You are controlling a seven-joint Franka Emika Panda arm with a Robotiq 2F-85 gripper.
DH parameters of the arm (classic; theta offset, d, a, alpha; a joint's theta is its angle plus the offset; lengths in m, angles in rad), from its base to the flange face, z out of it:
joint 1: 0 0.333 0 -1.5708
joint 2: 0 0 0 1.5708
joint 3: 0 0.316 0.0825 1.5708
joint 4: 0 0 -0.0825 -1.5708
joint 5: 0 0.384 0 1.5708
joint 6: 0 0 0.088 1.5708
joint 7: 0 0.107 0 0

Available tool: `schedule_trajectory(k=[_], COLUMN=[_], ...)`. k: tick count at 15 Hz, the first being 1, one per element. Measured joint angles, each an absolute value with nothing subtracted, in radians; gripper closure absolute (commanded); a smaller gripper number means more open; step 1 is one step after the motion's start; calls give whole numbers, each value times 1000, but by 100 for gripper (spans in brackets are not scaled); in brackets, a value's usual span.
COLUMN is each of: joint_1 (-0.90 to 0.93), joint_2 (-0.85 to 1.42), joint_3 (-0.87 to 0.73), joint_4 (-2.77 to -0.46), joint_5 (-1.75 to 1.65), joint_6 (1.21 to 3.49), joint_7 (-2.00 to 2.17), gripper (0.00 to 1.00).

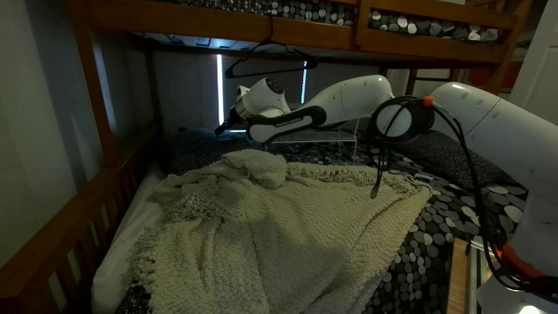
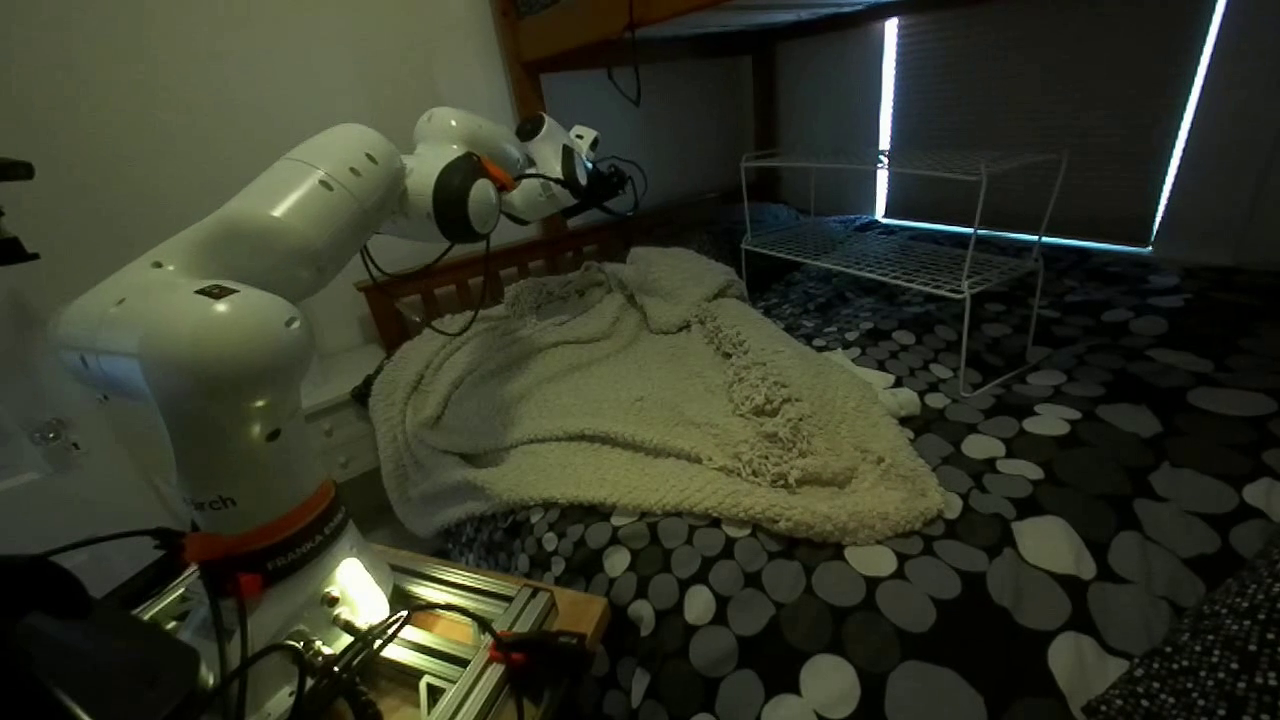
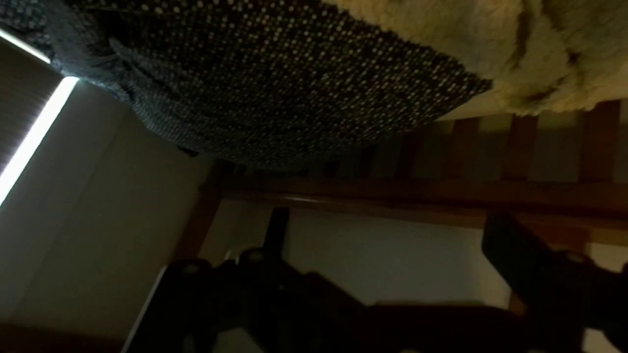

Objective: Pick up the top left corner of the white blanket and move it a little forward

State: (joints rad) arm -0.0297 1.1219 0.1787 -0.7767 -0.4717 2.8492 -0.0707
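Note:
The white blanket [image 1: 287,226] is a rumpled cream knitted throw spread over the bed. It also shows in an exterior view [image 2: 600,400] and at the upper right of the wrist view [image 3: 539,44]. A bunched fold [image 1: 261,168] rises at its far edge, and a fringed bunch [image 1: 200,203] lies at its far left. I cannot tell exactly which is the top left corner. My gripper [image 1: 223,126] is in the air above and beyond the blanket's far left part, apart from it. It also shows in an exterior view [image 2: 615,190]. In the wrist view its fingers [image 3: 387,215] are wide apart with nothing between them.
A wooden bed rail [image 1: 65,226] runs along the left side. The upper bunk [image 1: 305,32] is overhead, with a black hanger [image 1: 270,72] hanging from it. A white wire shelf [image 2: 890,265] stands on the dark dotted bedding [image 2: 1000,520] beyond the blanket.

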Motion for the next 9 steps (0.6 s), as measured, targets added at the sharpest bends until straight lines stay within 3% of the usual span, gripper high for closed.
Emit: schedule_trajectory(k=[9], joint_1=[-62], joint_2=[937], joint_3=[200], joint_4=[-1005], joint_5=[-199], joint_6=[2493], joint_7=[-428], gripper=[0])
